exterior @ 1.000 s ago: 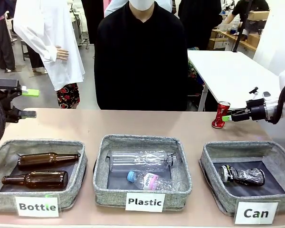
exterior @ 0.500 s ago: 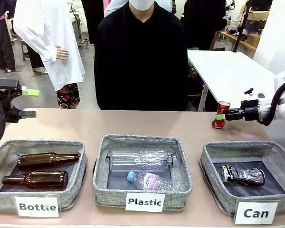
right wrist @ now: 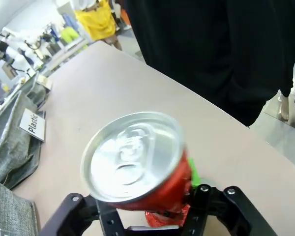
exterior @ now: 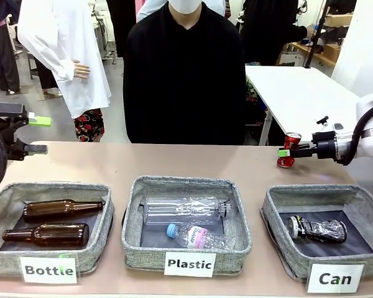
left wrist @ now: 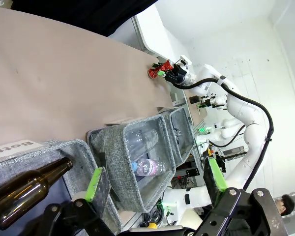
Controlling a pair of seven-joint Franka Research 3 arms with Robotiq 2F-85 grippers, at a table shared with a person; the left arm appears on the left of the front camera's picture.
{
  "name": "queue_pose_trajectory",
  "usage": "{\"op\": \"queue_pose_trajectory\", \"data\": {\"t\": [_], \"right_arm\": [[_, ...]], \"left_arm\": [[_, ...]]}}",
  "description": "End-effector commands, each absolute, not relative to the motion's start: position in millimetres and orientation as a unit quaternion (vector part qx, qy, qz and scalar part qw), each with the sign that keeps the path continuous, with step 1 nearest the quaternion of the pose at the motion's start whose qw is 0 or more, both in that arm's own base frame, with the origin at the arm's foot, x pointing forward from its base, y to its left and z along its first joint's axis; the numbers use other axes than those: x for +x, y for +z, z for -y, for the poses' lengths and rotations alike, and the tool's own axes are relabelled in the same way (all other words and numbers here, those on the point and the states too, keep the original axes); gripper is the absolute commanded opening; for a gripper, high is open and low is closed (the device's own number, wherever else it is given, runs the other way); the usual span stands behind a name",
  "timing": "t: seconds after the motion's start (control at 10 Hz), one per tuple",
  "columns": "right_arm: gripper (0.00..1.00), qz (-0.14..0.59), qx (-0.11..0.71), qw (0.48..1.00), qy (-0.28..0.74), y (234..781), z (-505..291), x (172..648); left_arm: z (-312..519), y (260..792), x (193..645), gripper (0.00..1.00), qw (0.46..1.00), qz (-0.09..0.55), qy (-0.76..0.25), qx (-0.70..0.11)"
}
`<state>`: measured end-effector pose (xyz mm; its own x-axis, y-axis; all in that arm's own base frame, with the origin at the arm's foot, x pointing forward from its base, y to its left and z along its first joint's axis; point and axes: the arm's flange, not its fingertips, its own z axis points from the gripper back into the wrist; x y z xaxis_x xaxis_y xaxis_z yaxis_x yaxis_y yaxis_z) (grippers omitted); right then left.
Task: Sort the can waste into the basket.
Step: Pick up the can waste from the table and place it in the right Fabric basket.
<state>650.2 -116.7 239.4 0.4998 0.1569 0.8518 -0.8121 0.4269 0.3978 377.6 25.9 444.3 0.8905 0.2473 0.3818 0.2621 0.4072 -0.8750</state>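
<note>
Right gripper (exterior: 287, 151) clamped on red can (exterior: 290, 149), upright near desk (exterior: 193, 162) far right edge. Left gripper (left wrist: 155, 179) open.

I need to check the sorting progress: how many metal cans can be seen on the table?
2. The black can lies in the "Can" basket. The red can stands at the far right, between the right gripper's fingers.
</note>
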Motion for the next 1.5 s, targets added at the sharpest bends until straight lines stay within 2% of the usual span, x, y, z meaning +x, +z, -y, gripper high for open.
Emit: {"op": "queue_pose_trajectory", "data": {"t": [0.0,0.1,0.2,0.3,0.6,0.7,0.9,1.1,1.3,1.4], "right_arm": [[0.0,0.365,0.44,0.756,0.318,246,116,650],[0.12,0.364,0.446,0.753,0.32,250,115,649],[0.03,0.364,0.444,0.752,0.324,256,114,647],[0.0,0.365,0.442,0.752,0.325,265,112,644],[0.0,0.386,0.37,0.782,0.32,328,96,616],[0.0,0.363,0.372,0.793,0.319,358,85,595],[0.0,0.253,0.382,0.808,0.372,408,69,532],[0.0,0.168,0.349,0.78,0.491,435,63,452],[0.0,0.128,0.289,0.743,0.59,434,62,390],[0.0,0.113,0.241,0.681,0.682,425,63,371]], "left_arm": [[-29,444,377,1.0,0.807,0.235,-0.016,-0.541],[-29,444,377,1.0,0.807,0.235,-0.016,-0.541],[-29,444,377,1.0,0.807,0.235,-0.016,-0.541],[-29,444,377,1.0,0.807,0.235,-0.016,-0.541],[-29,444,377,1.0,0.807,0.235,-0.016,-0.541],[-29,444,377,1.0,0.807,0.235,-0.016,-0.541],[-29,444,377,1.0,0.807,0.235,-0.016,-0.541],[-29,444,377,1.0,0.807,0.235,-0.016,-0.541],[-29,444,377,1.0,0.807,0.235,-0.016,-0.541],[-29,444,377,1.0,0.807,0.235,-0.016,-0.541]]}}
